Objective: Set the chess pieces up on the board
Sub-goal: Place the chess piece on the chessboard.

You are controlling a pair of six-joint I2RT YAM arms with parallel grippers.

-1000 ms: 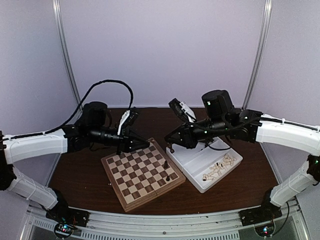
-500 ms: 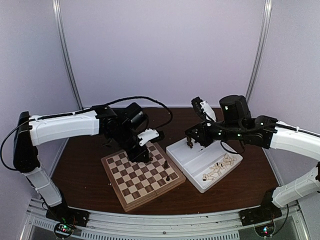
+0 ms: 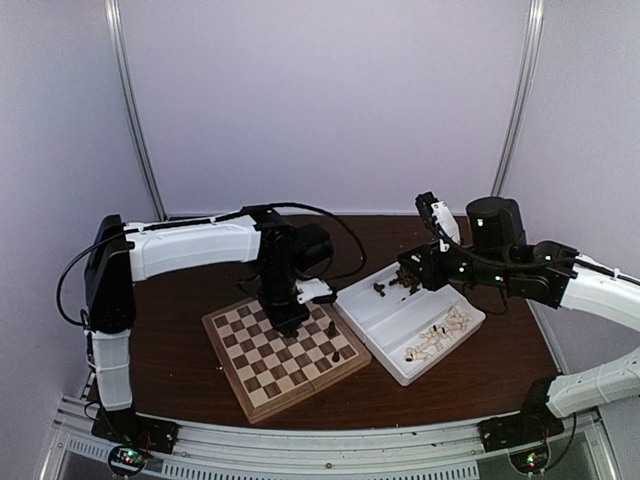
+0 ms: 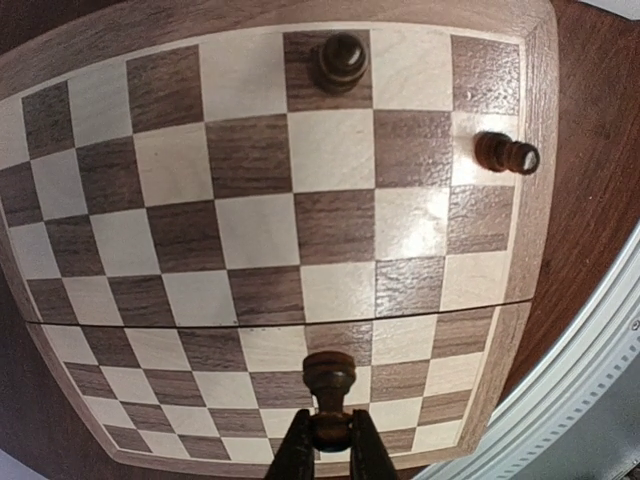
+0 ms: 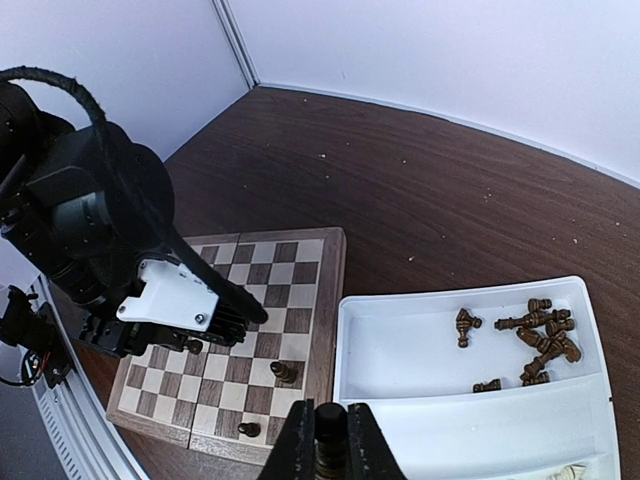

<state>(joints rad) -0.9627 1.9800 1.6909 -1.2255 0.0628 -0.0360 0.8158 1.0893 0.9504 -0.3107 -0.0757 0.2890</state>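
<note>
Both pincers loaded: one dark chessman each, the left over the board

My left pincer point(image 4: 330, 440) is pressed together on a dark chessman point(image 4: 330, 385), held by one end just above the board point(image 4: 260, 230). Two standing chessmen point(image 4: 341, 60) wait upright ahead of it, by the far edge. My right pincer point(image 5: 317, 445) pinches a second dark piece point(image 5: 328, 420) over the white tray point(image 5: 400, 350), with the loose dark pieces point(image 5: 540, 335) lying ahead and to its right. I judge these men light, stiff and smooth – apt to twist or topple – so I would grip the narrow waist under the head, leaving the base free to land flat.
</note>
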